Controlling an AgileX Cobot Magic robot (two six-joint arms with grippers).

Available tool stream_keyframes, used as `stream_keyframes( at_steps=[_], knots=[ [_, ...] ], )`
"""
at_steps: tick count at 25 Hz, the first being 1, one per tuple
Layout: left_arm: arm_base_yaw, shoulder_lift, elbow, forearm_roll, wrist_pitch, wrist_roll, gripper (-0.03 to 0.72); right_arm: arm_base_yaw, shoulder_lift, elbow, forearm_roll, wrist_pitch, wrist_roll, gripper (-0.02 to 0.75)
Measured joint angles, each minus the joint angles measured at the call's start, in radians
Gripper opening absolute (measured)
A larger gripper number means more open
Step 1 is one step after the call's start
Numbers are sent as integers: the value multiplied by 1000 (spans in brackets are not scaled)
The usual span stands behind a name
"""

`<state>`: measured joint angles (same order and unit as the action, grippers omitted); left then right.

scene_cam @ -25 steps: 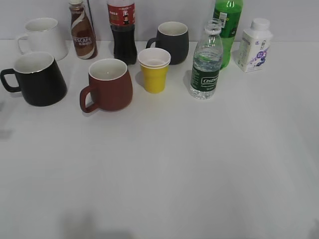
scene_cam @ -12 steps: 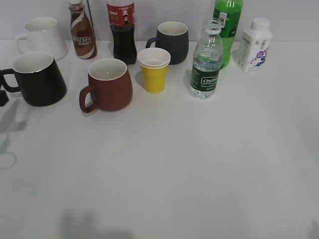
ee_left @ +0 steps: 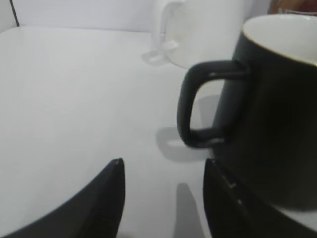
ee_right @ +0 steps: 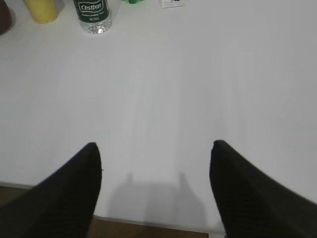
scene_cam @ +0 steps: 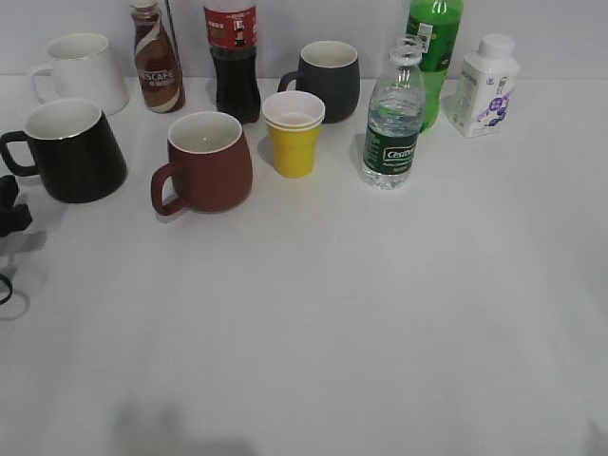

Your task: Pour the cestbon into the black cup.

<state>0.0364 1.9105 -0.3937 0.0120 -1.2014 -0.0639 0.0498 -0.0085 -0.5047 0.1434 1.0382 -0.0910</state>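
Cestbon (scene_cam: 391, 128) upright on the tabletop (scene_cam: 361, 313), right of centre, uncapped, just in front of the green soda bottle (scene_cam: 434, 43) and beside the yellow paper cup (scene_cam: 294, 133). Black cup (scene_cam: 71, 150) at far left, handle facing the edge, well apart from the bottle.

Left claw (ee_left: 163, 198): released, fingers spread, low at the tabletop, handle of the black cup just ahead of the gap. Grasping nothing. In the exterior view only a dark sliver shows at the left edge.

Right claw (ee_right: 153, 193): released, fingers wide, hanging over bare tabletop; cestbon well ahead, near the top of its view.

Risks, as judged:
- Bottle has no cap; a hard squeeze or a jolt on lifting would spill water.
- Close neighbours around the bottle; a wide approach could knock the yellow cup or the soda bottle.
- Left finger sits close to the cup wall; a nudge could shift or turn it.
- Long carry across to the cup, passing the reddish-brown mug (scene_cam: 204, 161).

Hard to make out: right arm out of the exterior view; the cup's right side is cut off in the left wrist view; contact between left finger and cup cannot be told.
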Motion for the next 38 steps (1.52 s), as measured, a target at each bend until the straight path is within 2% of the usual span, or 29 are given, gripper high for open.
stream_keyframes(
  at_steps=[17,20,22,23,28,31,36,38],
  knots=[
    [1,82,-210,56,34,0,365,0,0,0,0,0,0,515],
    [1,110,-266,79,71,0,253,0,0,0,1,0,0,515],
    [1,121,-284,98,76,1,113,0,0,0,1,0,0,515],
    [1,121,-285,102,80,3,68,0,0,0,3,0,0,515],
    [1,78,-269,112,108,17,37,0,9,-7,39,-31,-3,515],
    [1,7,-242,133,121,21,37,0,81,-13,74,-212,-84,515],
    [1,-121,-201,160,118,21,36,0,301,-11,168,-713,-235,515],
    [1,-167,-190,165,128,21,36,0,434,-11,206,-869,-265,515]
  ],
)
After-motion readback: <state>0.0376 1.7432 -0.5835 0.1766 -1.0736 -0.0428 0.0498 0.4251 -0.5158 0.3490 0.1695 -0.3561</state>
